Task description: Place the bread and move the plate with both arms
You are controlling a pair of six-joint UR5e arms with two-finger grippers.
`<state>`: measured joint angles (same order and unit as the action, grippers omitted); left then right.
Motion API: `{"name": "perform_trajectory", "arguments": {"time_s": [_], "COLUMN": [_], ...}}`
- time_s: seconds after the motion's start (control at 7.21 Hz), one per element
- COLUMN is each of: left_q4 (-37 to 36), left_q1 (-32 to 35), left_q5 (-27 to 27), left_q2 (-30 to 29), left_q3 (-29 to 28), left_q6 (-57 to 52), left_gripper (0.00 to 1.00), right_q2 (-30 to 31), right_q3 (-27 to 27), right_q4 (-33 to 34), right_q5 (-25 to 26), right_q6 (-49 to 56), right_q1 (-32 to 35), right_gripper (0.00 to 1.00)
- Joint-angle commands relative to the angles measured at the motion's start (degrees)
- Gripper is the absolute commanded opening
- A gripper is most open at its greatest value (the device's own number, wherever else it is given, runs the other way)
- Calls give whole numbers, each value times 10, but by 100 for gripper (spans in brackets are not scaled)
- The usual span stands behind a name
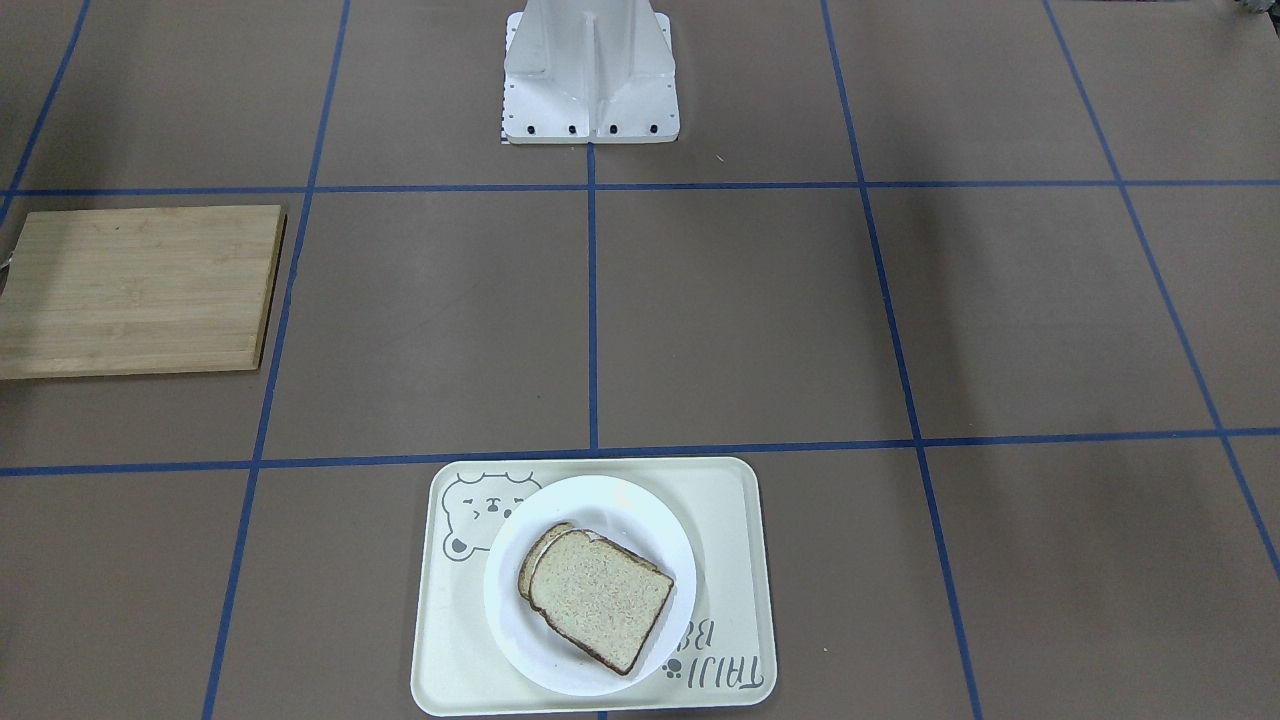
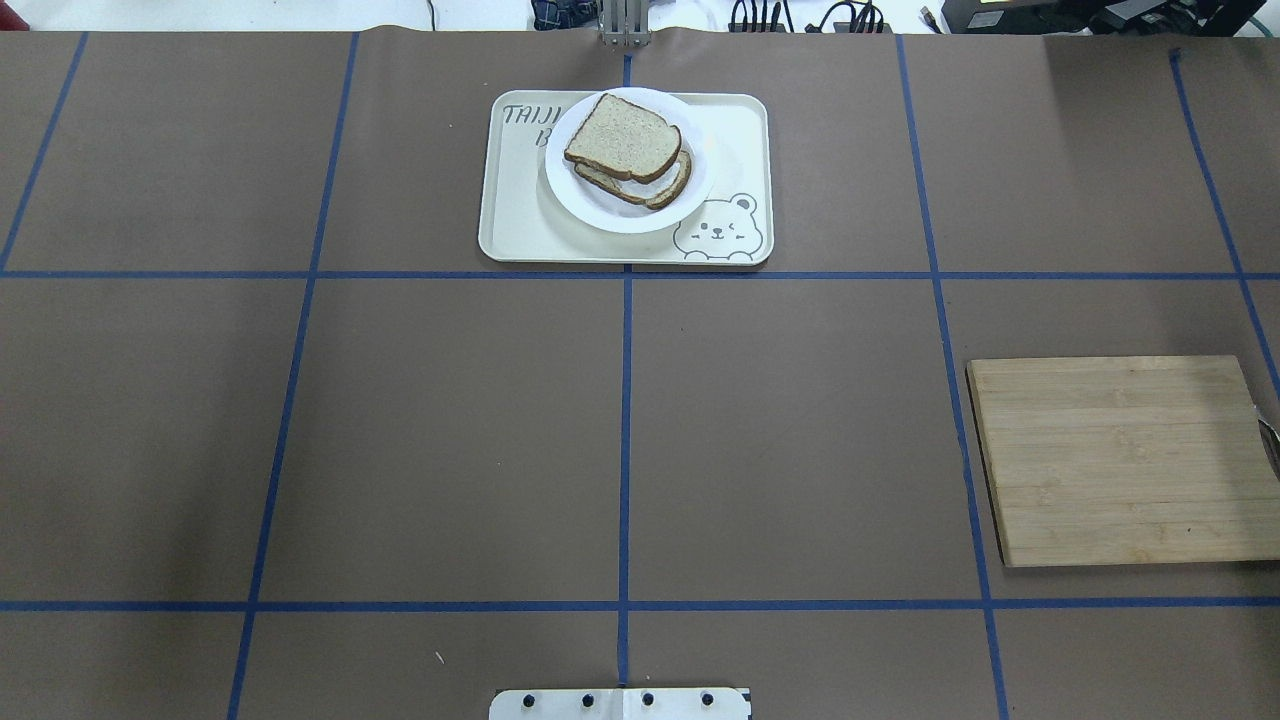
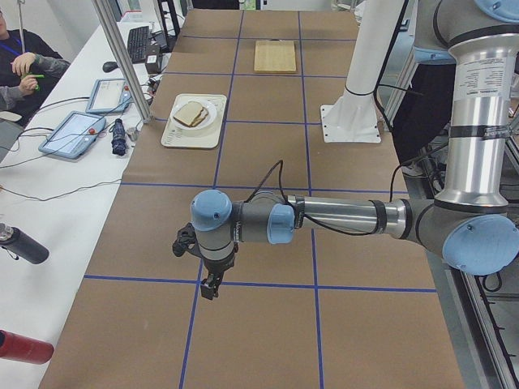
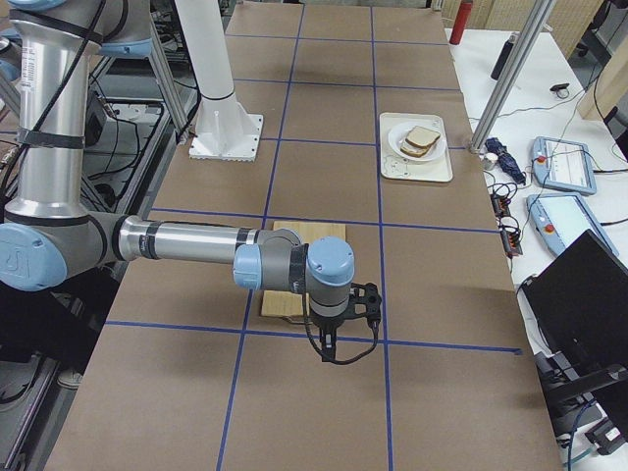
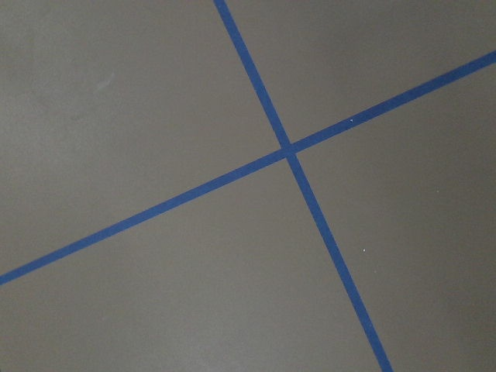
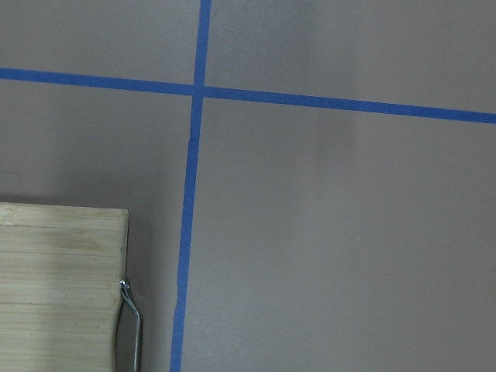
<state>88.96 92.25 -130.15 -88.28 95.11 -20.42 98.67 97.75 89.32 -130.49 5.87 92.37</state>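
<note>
The plain bread (image 1: 600, 595) lies on top of a second slice (image 1: 535, 555) on the white plate (image 1: 640, 515). The plate sits on the cream bear tray (image 1: 730, 520) at the table's far side from the robot. They also show in the overhead view: bread (image 2: 622, 137), plate (image 2: 610, 215). The left gripper (image 3: 209, 288) shows only in the exterior left view, far from the plate and well above the table. The right gripper (image 4: 329, 348) shows only in the exterior right view, past the board. I cannot tell whether either is open or shut. The wrist views show no fingers.
A wooden cutting board (image 2: 1120, 460) lies on the robot's right side, and its corner shows in the right wrist view (image 6: 54, 287) with a metal loop (image 6: 132, 318) beside it. The white robot base (image 1: 590, 70) stands at the robot's edge. Operators' tablets (image 3: 73, 134) sit beyond the table.
</note>
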Motion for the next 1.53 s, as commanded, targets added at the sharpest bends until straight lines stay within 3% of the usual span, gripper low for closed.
{"name": "perform_trajectory", "arguments": {"time_s": [0.0, 0.83, 1.39], "left_q4": [1, 3, 4], "left_q1": [0, 2, 1], "left_q5": [0, 6, -16], "left_q2": [15, 47, 48], "left_q3": [26, 23, 17], "left_q6": [-1, 1, 86], "left_gripper": [98, 98, 98], "right_q2": [0, 6, 6], "right_q3": [0, 0, 0], "right_q4": [-1, 3, 1], "right_q5": [-1, -1, -3], "right_q6": [-1, -9, -12], "right_q1": [0, 0, -1], "right_gripper": [100, 100, 100]}}
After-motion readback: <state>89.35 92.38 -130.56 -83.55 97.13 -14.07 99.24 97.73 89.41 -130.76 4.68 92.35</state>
